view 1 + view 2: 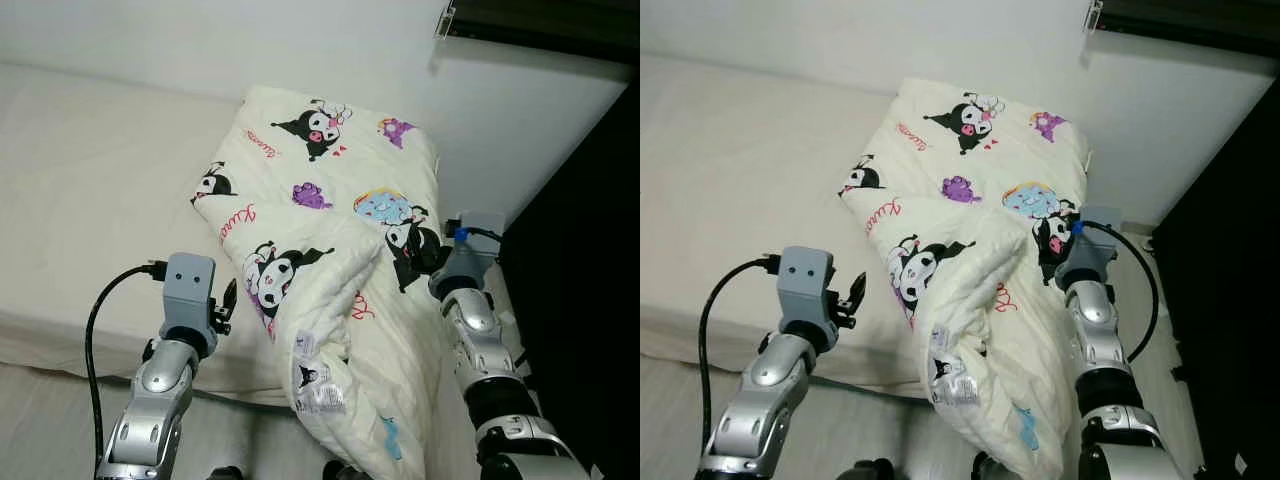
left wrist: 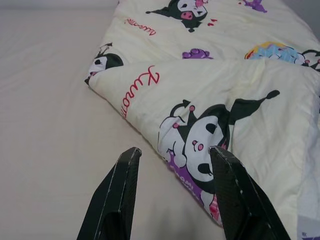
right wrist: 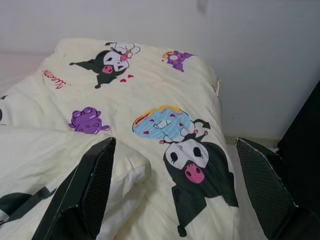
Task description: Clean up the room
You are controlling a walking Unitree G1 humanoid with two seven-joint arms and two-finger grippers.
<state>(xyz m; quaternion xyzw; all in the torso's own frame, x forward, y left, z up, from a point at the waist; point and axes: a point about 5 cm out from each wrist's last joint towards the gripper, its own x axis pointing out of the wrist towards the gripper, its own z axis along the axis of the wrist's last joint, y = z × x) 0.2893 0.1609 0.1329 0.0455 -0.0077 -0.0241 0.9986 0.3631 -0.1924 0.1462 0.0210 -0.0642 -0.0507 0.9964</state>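
- Across the bed [image 1: 90,190], a cream sheet covers the mattress, and a cartoon-printed quilt [image 1: 330,200] lies bunched along the side of the bed nearest the dark doorway [image 1: 590,250].
- Against the white wall [image 1: 300,50], the far end of the quilt lies flat on the mattress; its near end is folded over on itself and spills past the bed's front edge, hanging down toward the floor [image 1: 40,420].
- At the hanging part a white care label [image 1: 320,385] shows on the quilt's underside, below the fold.
- Beside the quilt's folded edge, on the sheet side, the left hand [image 1: 229,303] hovers over the bed near its front edge, its two black fingers [image 2: 122,195] spread apart and gripping nothing; one fingertip reaches just over the quilt's printed edge, the other stands over bare sheet.
- On the other side of the quilt, toward the doorway, the right hand [image 3: 182,200] sits at the quilt's outer edge, its fingers [image 3: 85,195] wide apart and empty, with the quilt's printed face between them in the wrist view.
- Away from the quilt, most of the sheet lies bare and smooth, giving broad open room on that side of the bed.
- Between the quilt's outer edge and the doorway the gap is narrow; the right arm stands in it, with a black cable [image 1: 1145,290] looping beside it.
- Below the bed's front edge a strip of pale floor shows, where the left arm rises with its own black cable [image 1: 95,340].
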